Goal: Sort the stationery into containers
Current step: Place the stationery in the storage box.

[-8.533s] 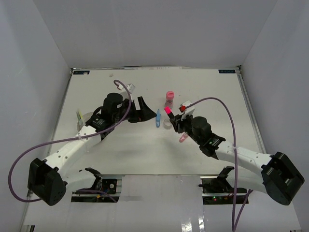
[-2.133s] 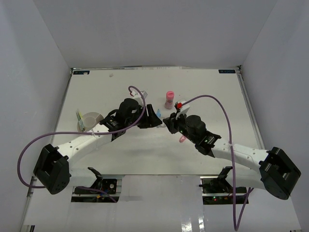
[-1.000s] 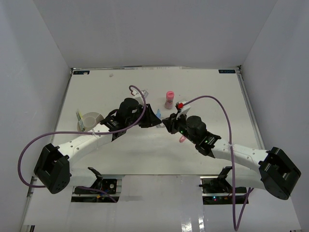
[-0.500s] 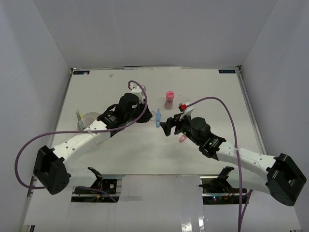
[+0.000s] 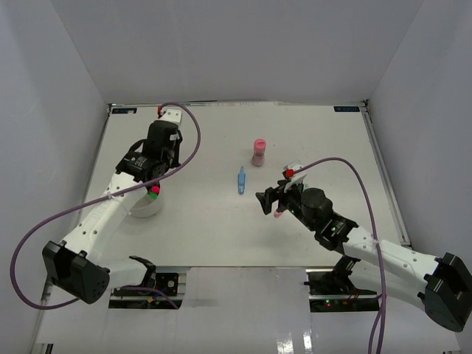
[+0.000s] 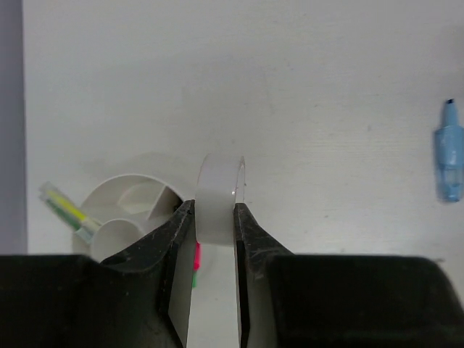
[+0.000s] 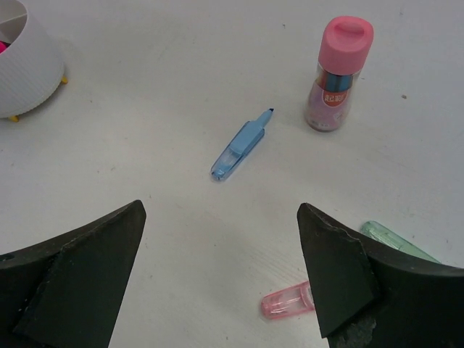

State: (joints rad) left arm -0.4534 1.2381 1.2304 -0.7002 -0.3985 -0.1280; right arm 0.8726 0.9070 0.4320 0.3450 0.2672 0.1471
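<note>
The translucent roll of clear tape (image 6: 220, 181) is pinched edge-on by the left gripper (image 6: 214, 212), near the rim of the small round white cup (image 6: 123, 199) and, I judge, not yet released. The cup holds a yellow-green highlighter (image 6: 64, 209), with something pink and green largely hidden behind a finger. On the white table (image 7: 130, 145) lie a short blue pen (image 7: 241, 143), a pink-capped stubby cylinder (image 7: 338, 69), a clear pink piece (image 7: 286, 301) and a pale green one (image 7: 395, 241), partly cut off by the right gripper (image 7: 220, 210), which is spread wide and empty. Most sorting seems left. Whether the tape hangs over the cup's mouth is unclear.
</note>
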